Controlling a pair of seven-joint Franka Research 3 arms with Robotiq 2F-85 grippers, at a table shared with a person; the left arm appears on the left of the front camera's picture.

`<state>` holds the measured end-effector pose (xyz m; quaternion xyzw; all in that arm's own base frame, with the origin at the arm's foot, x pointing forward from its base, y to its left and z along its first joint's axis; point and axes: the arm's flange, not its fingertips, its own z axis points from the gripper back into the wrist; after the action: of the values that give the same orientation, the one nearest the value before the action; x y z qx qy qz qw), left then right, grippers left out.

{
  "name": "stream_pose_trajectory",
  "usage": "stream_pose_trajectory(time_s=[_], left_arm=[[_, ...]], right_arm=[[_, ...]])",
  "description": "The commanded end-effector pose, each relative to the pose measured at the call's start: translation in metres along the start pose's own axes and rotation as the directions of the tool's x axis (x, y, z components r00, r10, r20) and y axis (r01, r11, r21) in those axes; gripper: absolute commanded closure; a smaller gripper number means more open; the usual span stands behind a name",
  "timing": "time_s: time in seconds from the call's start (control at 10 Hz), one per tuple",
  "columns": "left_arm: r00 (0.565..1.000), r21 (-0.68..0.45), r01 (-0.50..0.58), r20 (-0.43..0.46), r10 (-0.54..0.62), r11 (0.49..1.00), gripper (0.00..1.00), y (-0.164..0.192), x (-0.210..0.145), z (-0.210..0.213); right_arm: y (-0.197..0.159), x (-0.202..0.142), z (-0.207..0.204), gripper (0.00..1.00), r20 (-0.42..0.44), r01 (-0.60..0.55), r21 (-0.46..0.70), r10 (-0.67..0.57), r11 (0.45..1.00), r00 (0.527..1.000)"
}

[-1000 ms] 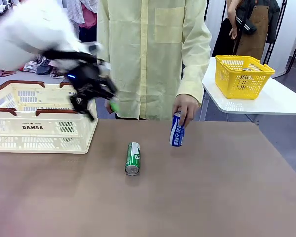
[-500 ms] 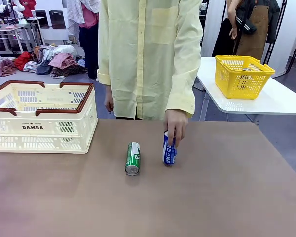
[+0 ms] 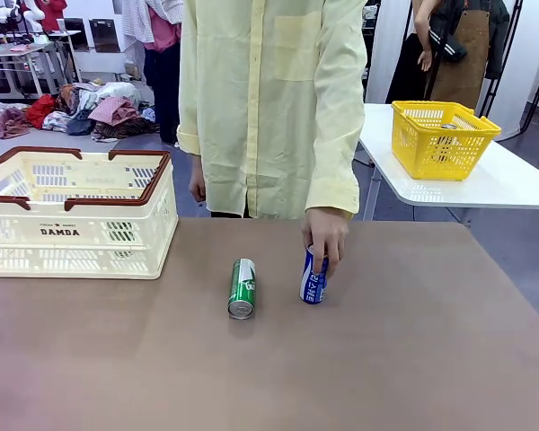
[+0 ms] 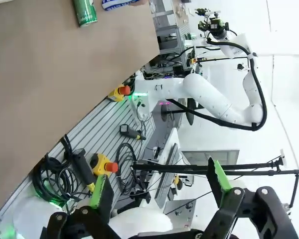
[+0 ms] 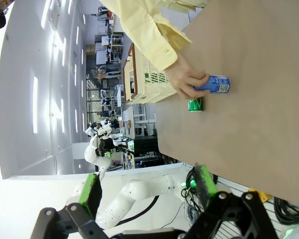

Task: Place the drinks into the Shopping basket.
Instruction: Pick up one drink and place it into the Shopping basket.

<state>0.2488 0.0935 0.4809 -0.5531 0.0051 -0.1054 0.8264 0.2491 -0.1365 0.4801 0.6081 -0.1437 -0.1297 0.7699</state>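
Now a blue can has been stood by a hand right of the green can, so two remain to be basketed; the left gripper and right gripper are spread, empty.

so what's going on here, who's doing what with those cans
A person in a pale yellow shirt has one hand on top of a slim blue metal drink can, which stands about upright on the brown table. A slim green metal can lies on its side beside it, untouched. The large cream-white lattice shopping basket sits at the table's left end, apart from both cans. The left gripper and the right gripper are both open and empty, well away from the cans.
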Motion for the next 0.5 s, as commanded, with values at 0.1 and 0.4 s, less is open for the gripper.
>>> stream_pose_trajectory(time_s=[0.1, 0.4], left_arm=[[1.0, 0.012, -0.001, -0.005, 0.001, 1.0, 0.0, -0.008, 0.011, -0.007], [0.996, 0.14, -0.072, -0.034, 0.077, 0.988, 0.0, -0.042, 0.056, -0.032]], right_arm=[[0.005, 0.0, 0.0, 0.0, 0.008, 0.009, 0.017, -0.009, 1.0, 1.0], [0.005, 0.0, 0.0, 0.0, 0.008, 0.009, 0.017, -0.009, 1.0, 1.0]])
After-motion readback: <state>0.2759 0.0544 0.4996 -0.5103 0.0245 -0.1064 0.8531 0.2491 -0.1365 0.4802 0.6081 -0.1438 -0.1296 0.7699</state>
